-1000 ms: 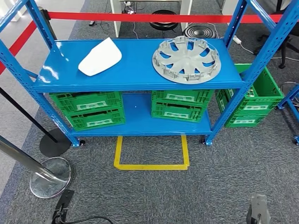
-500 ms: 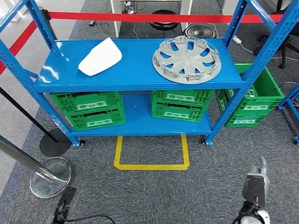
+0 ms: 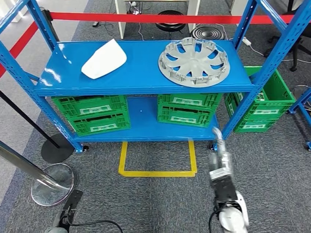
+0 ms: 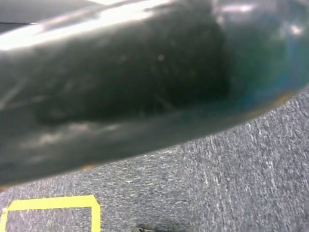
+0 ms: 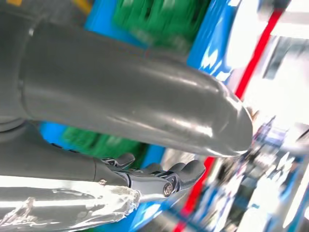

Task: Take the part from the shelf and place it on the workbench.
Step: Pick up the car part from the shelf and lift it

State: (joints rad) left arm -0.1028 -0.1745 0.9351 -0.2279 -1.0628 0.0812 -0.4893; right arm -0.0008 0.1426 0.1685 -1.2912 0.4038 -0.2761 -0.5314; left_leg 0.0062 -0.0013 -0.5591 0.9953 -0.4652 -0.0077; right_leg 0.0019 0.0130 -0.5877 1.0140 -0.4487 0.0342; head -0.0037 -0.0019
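Silver-grey round plastic hubcap (image 3: 194, 61) lies flat on the right half of the blue metal shelf's top board (image 3: 143, 73), spokes up, nothing touching it. White curved plastic panel (image 3: 104, 58) lies on the left half of the same board, well apart from the hubcap. Green plastic crates (image 3: 92, 114) sit on the lower board, another green crate (image 3: 271, 102) on the floor just right of the shelf. Yellow tape rectangle (image 3: 157, 160) marks the grey carpet in front of the shelf; red barrier band (image 3: 165, 18) runs behind it.

Head view: right hand (image 3: 220, 160) raised over the carpet below the shelf's right front post, fingers pointing up toward the shelf, holding nothing, well short of the hubcap. Right wrist view, blurred: thick grey thumb (image 5: 146, 101) and darker fingers (image 5: 164, 176) stretched out straight with a gap between them, nothing in the gap, blue shelf and green crates behind.

Left wrist view: grey carpet and a corner of yellow tape; left hand's state cannot be told.
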